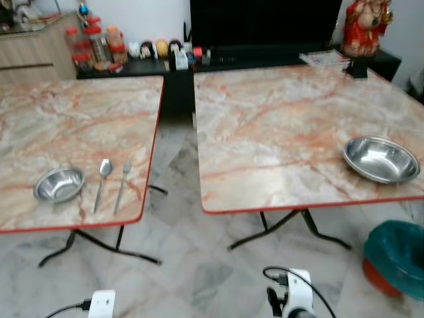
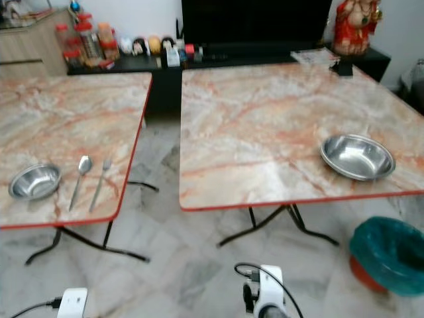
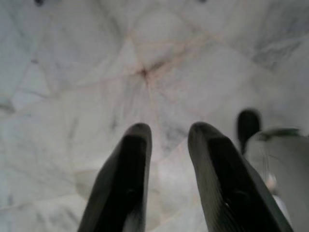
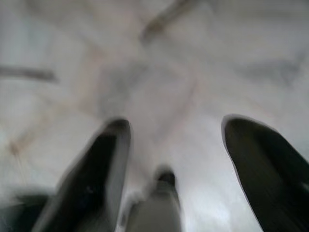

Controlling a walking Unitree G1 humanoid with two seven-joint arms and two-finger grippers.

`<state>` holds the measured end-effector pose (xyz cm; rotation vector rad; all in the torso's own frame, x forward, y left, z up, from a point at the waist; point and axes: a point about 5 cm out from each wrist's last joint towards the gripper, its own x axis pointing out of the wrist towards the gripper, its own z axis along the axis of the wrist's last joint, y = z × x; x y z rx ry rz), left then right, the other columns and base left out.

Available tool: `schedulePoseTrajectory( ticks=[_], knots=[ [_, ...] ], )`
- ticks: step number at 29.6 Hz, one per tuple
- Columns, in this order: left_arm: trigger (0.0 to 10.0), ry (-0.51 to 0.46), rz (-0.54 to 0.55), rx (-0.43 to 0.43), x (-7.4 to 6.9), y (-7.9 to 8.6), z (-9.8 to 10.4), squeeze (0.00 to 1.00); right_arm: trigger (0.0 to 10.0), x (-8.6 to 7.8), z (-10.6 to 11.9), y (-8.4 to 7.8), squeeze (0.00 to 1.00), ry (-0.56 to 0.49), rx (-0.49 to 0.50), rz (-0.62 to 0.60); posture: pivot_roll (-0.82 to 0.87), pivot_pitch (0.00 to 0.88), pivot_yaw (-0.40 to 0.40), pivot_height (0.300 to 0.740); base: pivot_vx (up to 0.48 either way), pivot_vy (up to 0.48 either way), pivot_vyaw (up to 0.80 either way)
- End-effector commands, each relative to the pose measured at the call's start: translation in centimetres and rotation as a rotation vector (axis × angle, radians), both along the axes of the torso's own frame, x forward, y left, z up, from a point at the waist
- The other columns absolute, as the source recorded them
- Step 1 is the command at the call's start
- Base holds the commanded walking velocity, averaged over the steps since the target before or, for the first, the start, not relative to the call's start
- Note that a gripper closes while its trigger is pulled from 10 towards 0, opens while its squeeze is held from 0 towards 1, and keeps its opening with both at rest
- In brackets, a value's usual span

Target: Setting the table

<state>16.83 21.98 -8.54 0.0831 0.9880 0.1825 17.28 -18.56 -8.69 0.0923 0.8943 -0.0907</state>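
Observation:
Two marble-topped tables with red edges stand side by side. On the left table [image 1: 59,112], near its front edge, a small steel bowl [image 1: 59,184] sits with a spoon [image 1: 103,180] and a fork [image 1: 122,185] lying to its right. Toward the front right of the right table [image 1: 278,119] sits a larger steel bowl [image 1: 381,159]. Both arms hang low in front of the tables. My left gripper [image 3: 170,130] points at the marble floor, its fingers a little apart and holding nothing. My right gripper [image 4: 176,123] is open wide over the floor.
A narrow gap of floor [image 1: 175,159] runs between the tables, with black folding legs [image 1: 291,225] under each. A teal bin [image 1: 396,258] stands on the floor at the right. Behind are a black TV stand [image 1: 165,66] with jars and a red figurine [image 1: 366,26].

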Motion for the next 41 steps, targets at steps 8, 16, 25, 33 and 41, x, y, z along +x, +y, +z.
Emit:
schedulePoseTrajectory(
  ticks=[8,16,25,33,41],
  knots=[
    [10.0,0.003,0.006,0.027,0.0,0.9,0.2,0.00,10.0,0.8,0.3,0.9,0.00,-0.025,0.020,0.007,0.04,0.000,0.033,0.727,0.000,0.480,0.00],
    [10.0,-0.009,-0.021,0.024,0.2,0.5,0.2,0.00,10.0,0.9,0.3,1.0,0.00,-0.025,0.023,0.010,0.04,0.000,0.032,0.727,0.000,0.180,0.00],
    [10.0,-0.032,-0.012,0.011,0.5,0.3,0.4,0.00,10.0,1.0,0.4,1.1,0.00,-0.026,0.025,0.009,0.04,0.000,0.031,0.727,0.000,0.000,0.00],
    [10.0,-0.048,-0.010,0.004,0.8,0.3,0.5,0.00,10.0,1.1,0.4,1.2,0.00,-0.029,0.015,0.038,0.04,0.000,0.035,0.727,0.000,0.000,0.00],
    [10.0,-0.053,-0.022,0.005,1.0,0.1,0.6,0.00,10.0,1.3,0.5,1.3,0.00,-0.044,0.025,0.041,0.04,0.000,0.037,0.727,0.000,0.000,0.44]
  ],
)
